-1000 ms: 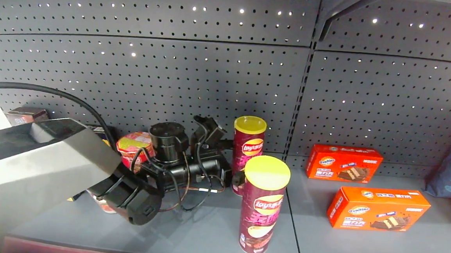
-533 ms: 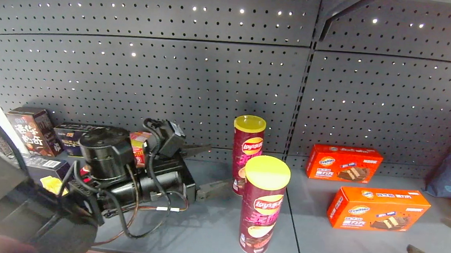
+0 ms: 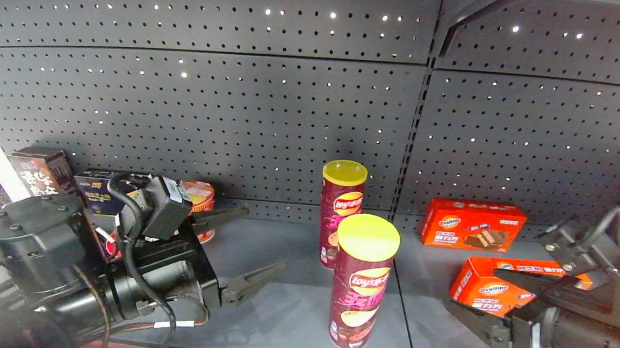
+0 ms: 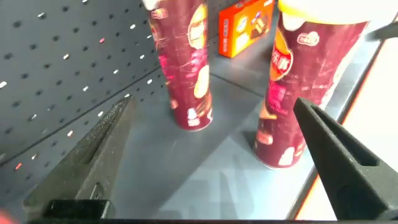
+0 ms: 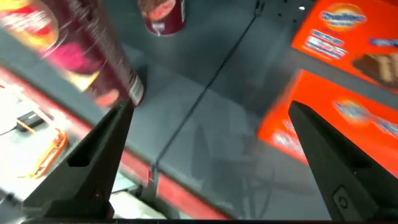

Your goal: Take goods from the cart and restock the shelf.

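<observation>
Maroon yellow-lidded chip tubes stand filed, seemingly for display; left gripper at eight o'clock, right gripper at four, gape empty.

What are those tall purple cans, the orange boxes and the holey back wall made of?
Front can: likely a cardboard tube, glossy printed wrap, matte yellow plastic-looking lid. Rear orange box: printed cardboard, by its sharp folded edges. Back wall: probably painted sheet metal, matte grey, evenly punched holes.
</observation>
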